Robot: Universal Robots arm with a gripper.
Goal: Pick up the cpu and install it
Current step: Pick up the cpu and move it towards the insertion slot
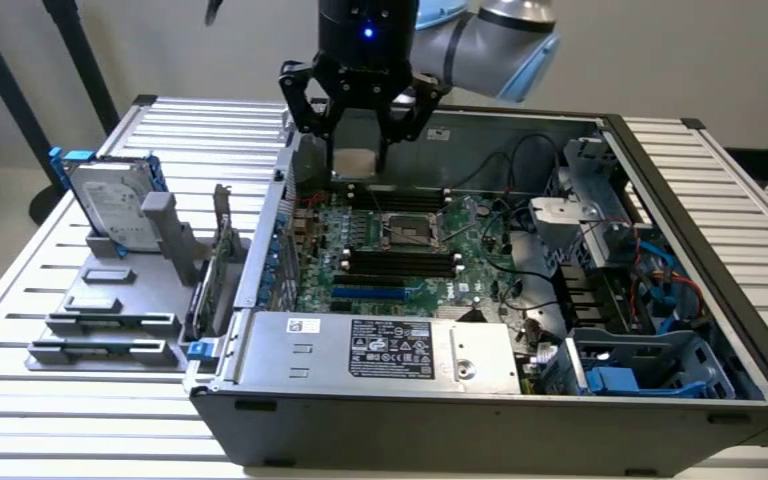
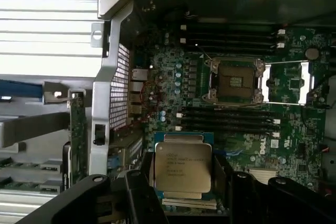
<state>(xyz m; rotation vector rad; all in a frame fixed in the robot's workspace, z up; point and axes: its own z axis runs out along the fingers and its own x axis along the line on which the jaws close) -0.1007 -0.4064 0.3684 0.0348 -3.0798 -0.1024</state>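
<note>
The cpu, a flat square chip with a pale silver top and printed text, sits between my gripper's black fingers, which are shut on its edges. In the exterior view the gripper hangs over the back of the open computer case, with the pale cpu between its fingers, above the motherboard. The socket lies uncovered with its metal load plate swung open beside it. In the exterior view the socket is nearer the camera than the gripper.
Dark memory slots flank the socket. The power supply fills the case's front, and a drive cage with cables stands on the exterior view's right. A hard drive with a blue bracket stands on a grey fixture outside the case wall.
</note>
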